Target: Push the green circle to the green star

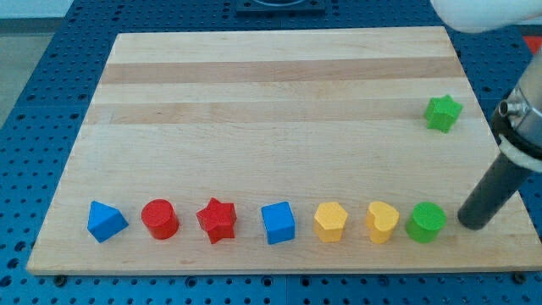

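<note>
The green circle (425, 222) sits at the right end of a row of blocks near the view's bottom. The green star (443, 113) lies alone near the board's right edge, well above the circle. My tip (473, 223) rests on the board just to the right of the green circle, a small gap apart from it. The dark rod rises up and to the right out of the view.
The row runs along the wooden board (279, 93), from the left: blue triangle (107, 221), red circle (159, 219), red star (217, 220), blue cube (278, 223), yellow hexagon (330, 222), yellow heart (382, 222). The board's right edge is close to my tip.
</note>
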